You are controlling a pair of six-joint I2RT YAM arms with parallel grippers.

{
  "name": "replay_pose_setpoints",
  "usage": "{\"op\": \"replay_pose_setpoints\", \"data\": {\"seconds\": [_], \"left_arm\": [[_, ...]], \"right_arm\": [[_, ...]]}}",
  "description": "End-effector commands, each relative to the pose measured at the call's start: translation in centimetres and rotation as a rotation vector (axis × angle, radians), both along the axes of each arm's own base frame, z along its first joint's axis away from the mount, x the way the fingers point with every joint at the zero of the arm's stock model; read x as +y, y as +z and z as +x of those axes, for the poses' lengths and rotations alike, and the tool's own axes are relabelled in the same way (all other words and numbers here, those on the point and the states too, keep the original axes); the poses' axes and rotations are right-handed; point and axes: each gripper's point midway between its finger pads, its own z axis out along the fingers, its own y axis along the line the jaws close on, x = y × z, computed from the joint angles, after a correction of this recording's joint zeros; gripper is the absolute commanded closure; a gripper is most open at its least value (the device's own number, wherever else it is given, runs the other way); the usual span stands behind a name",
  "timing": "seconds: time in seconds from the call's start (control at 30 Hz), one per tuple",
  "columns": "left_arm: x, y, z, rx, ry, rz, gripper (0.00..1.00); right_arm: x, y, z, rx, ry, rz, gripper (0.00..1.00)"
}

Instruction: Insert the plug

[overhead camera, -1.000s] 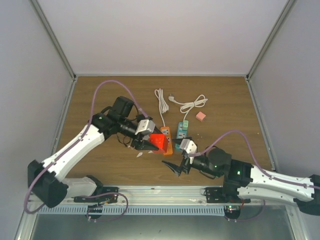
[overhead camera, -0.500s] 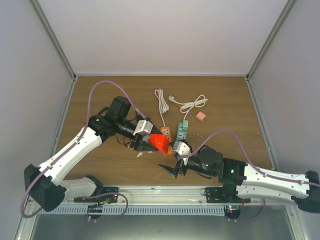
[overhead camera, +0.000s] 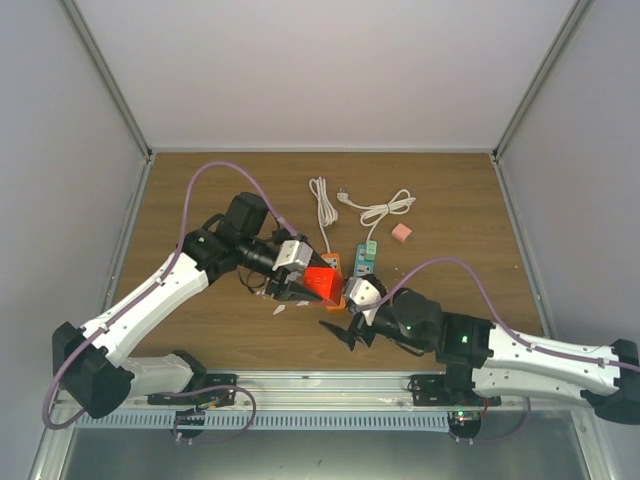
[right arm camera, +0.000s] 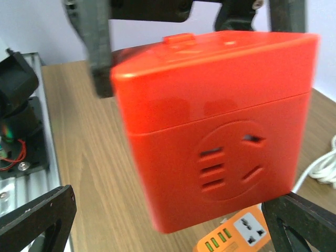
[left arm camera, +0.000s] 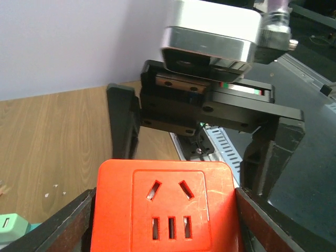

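My left gripper (overhead camera: 306, 285) is shut on a red cube socket (overhead camera: 322, 283) and holds it above the table; in the left wrist view the cube (left arm camera: 168, 210) sits between my fingers (left arm camera: 58, 228), its slotted face toward the camera. My right gripper (overhead camera: 350, 322) is open and empty, close in front of the cube. In the right wrist view the cube (right arm camera: 215, 131) fills the space ahead of the wide-open fingertips (right arm camera: 37, 220). Two white cables with plugs (overhead camera: 322, 205) (overhead camera: 378, 208) lie at the back of the table, held by nothing.
An orange power strip (overhead camera: 332, 264) lies partly under the cube, also in the right wrist view (right arm camera: 244, 233). A teal power strip (overhead camera: 366, 258) lies beside it. A small pink block (overhead camera: 401, 233) is further right. The metal rail (overhead camera: 330, 385) runs along the near edge.
My right gripper has moved down a little, close to the red cube. My left gripper has shifted slightly but still holds the cube.
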Motion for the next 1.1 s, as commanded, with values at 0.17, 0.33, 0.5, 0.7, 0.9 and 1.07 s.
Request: {"op": "replay_pose_setpoints", "data": {"seconds": [0.17, 0.33, 0.5, 0.7, 0.9, 1.07], "left_arm": [[-0.6, 0.8, -1.4, -0.017, -0.051, -0.027, 0.94], [-0.7, 0.9, -1.6, -0.018, -0.061, -0.033, 0.94], [-0.7, 1.1, -2.0, -0.022, -0.071, -0.037, 0.93], [-0.7, 1.1, -2.0, -0.025, -0.072, -0.037, 0.92], [-0.8, 1.1, -1.9, -0.027, -0.073, -0.037, 0.92], [-0.8, 1.1, -1.7, -0.027, -0.058, -0.033, 0.86]], "right_arm": [[-1.7, 7.1, 1.7, -0.124, -0.121, 0.180, 0.00], [0.0, 6.3, 0.3, -0.115, 0.000, 0.124, 0.01], [1.7, 5.2, -0.9, -0.083, 0.096, 0.077, 0.01], [2.0, 5.2, -1.3, -0.077, 0.125, 0.074, 0.09], [1.7, 4.8, -1.1, -0.071, 0.106, 0.066, 0.25], [1.9, 4.2, -0.7, -0.060, 0.091, 0.050, 0.62]]}}
